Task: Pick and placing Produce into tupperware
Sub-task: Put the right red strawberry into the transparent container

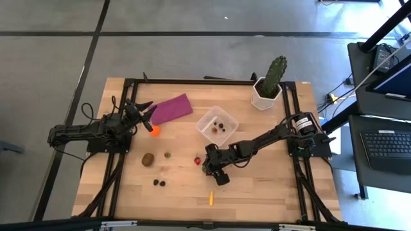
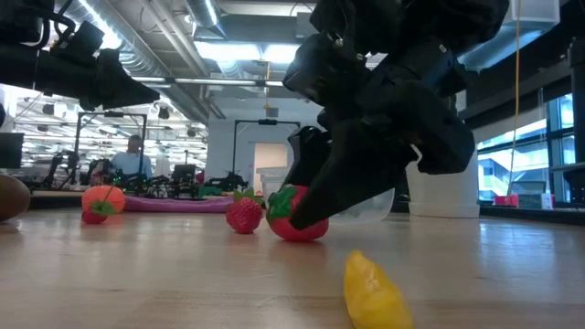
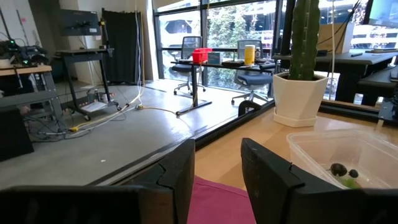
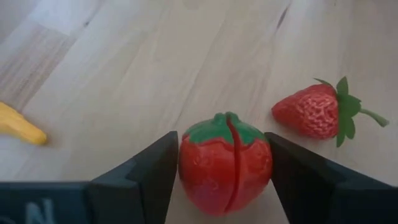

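Overhead and table-level views (plus wrist close-ups) share the table point(image 1: 186, 186).

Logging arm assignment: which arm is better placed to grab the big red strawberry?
Right. The right gripper already straddles the big red strawberry, fingers open on either side. The left gripper sits across the table above the purple cloth.

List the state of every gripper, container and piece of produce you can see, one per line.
right gripper: down at the table, fingers either side of the big red strawberry
left gripper: open, empty, above the purple cloth
tupperware: open, lidless, a few small pieces inside
strawberry: lying on its side on the table
orange ball: loose on the table
kiwi: loose on the table
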Action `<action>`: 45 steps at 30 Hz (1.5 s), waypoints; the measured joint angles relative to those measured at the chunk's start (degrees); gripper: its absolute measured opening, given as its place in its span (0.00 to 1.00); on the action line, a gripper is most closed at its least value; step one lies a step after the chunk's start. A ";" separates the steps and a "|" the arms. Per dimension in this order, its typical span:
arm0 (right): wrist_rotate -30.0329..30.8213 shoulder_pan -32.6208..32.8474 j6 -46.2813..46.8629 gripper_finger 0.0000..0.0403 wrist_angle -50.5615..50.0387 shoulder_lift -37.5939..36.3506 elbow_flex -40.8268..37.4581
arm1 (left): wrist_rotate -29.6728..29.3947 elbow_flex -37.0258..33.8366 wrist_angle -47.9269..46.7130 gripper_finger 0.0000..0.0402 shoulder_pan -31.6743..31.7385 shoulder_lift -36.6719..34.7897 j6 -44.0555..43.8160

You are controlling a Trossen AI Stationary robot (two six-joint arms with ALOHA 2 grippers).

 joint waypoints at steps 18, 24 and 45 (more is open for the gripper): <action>-10.96 -1.44 12.22 0.43 -3.49 -2.39 0.30 | 0.00 0.00 0.00 0.31 -0.02 0.01 0.00; -23.99 -6.42 16.23 0.43 -10.42 -9.17 6.27 | -0.02 0.02 0.01 0.31 -0.02 -0.01 0.00; 1.48 -25.02 6.81 0.44 -60.10 -15.65 34.94 | -0.03 0.00 0.00 0.31 0.00 0.01 0.00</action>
